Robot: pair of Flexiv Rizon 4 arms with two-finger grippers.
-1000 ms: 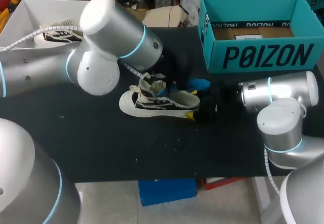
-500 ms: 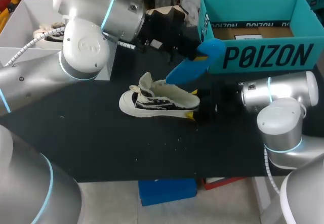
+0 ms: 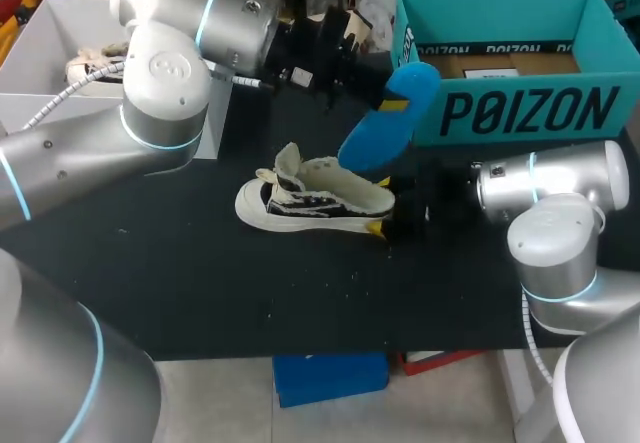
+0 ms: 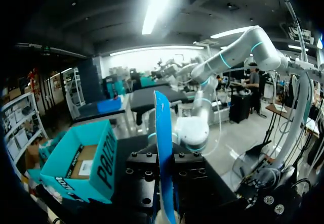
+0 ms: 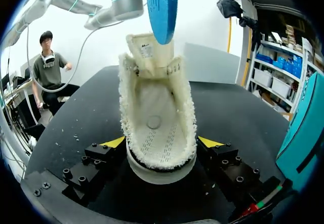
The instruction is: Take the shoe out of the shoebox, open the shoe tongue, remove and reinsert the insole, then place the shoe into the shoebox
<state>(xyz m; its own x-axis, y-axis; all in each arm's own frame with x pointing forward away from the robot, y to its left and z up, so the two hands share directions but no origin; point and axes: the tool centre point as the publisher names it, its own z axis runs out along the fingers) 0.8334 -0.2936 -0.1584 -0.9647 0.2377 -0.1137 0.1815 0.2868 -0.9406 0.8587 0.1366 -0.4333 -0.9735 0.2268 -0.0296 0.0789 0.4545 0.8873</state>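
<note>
A white low shoe with black side markings [image 3: 315,201] lies on the black table [image 3: 200,283], its inside bare in the right wrist view [image 5: 157,123]. My right gripper [image 3: 385,225] [image 5: 161,142] is shut on the heel, one yellow tip pressing each side. My left gripper [image 3: 372,81] [image 4: 164,183] holds the blue insole [image 3: 390,113] [image 4: 164,148] edge-on between its shut fingers. The insole hangs in the air above the shoe's heel end, clear of the shoe. The teal shoebox [image 3: 500,113] [image 4: 81,158] stands open at the back right.
A white open box [image 3: 40,53] at the back left holds another shoe [image 3: 85,66]. The teal box wall [image 5: 304,128] is close beside my right gripper. White crumbs are scattered on the table in front of the shoe.
My left arm has drawn the blue insole out of the shoe and lifted it up and right towards the teal box. The right gripper and the shoe have stayed put.
</note>
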